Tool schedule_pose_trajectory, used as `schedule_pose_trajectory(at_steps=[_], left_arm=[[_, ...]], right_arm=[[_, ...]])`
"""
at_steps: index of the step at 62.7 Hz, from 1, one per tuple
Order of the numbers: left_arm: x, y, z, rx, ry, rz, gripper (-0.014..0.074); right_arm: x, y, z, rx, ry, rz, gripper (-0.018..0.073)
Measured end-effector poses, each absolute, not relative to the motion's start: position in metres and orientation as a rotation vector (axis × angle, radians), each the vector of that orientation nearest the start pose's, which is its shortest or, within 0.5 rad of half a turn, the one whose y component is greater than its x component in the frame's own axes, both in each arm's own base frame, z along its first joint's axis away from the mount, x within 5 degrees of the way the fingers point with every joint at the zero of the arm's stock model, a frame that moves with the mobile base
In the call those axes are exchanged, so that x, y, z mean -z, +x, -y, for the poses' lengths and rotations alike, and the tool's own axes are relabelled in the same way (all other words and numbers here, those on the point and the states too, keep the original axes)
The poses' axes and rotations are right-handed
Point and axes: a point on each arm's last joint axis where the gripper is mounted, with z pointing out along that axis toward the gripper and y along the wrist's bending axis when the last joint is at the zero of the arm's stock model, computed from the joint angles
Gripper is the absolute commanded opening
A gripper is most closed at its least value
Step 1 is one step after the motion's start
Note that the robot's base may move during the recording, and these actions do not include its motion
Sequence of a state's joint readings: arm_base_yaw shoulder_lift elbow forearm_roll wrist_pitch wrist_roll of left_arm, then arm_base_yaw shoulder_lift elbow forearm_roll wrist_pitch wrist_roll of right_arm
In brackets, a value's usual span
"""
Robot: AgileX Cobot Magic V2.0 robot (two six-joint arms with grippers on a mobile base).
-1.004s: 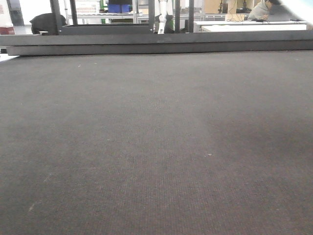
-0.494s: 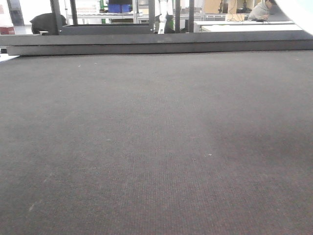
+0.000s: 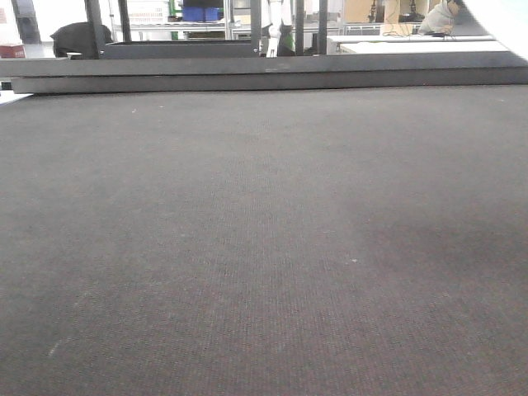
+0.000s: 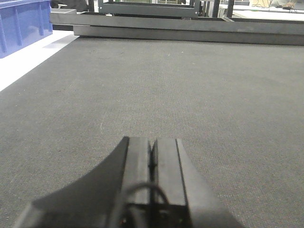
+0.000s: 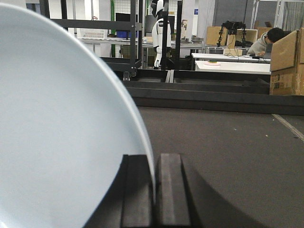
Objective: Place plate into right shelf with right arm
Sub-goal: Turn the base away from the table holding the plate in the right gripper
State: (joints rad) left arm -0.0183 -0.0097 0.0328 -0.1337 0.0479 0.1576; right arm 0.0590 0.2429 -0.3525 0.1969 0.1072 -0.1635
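Your R gripper [image 5: 154, 190] is clamped on the plate [image 5: 61, 133], rim pinched between the jaws and held clear of the mat [image 3: 264, 247]. L gripper [image 4: 153, 156] is closed on nothing, low over the mat. Front cam: the plate's white edge at top-right grew vs 1 s ago and has been steady since 0.5 s. Lift looks done, so carry comes next. Right shelf isn't identifiable beyond the dark rails [image 3: 264, 74].

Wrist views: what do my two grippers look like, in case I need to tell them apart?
Both look alike: matt black, each with two flat rectangular fingers rising from a base with curved shoulders. The left gripper shows a thin dark cable loop at its base; the right gripper shows none. No markings are visible on either.
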Motion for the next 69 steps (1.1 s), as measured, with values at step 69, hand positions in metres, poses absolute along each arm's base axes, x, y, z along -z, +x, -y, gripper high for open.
schedule_pose_trajectory(at_steps=[69], left_arm=[[-0.1983,0.057,0.0016,0.0,0.038,-1.554,-0.0128]], right_arm=[[-0.3072,0.0672,-0.0059,-0.089,-0.037,-1.479,0.0056]])
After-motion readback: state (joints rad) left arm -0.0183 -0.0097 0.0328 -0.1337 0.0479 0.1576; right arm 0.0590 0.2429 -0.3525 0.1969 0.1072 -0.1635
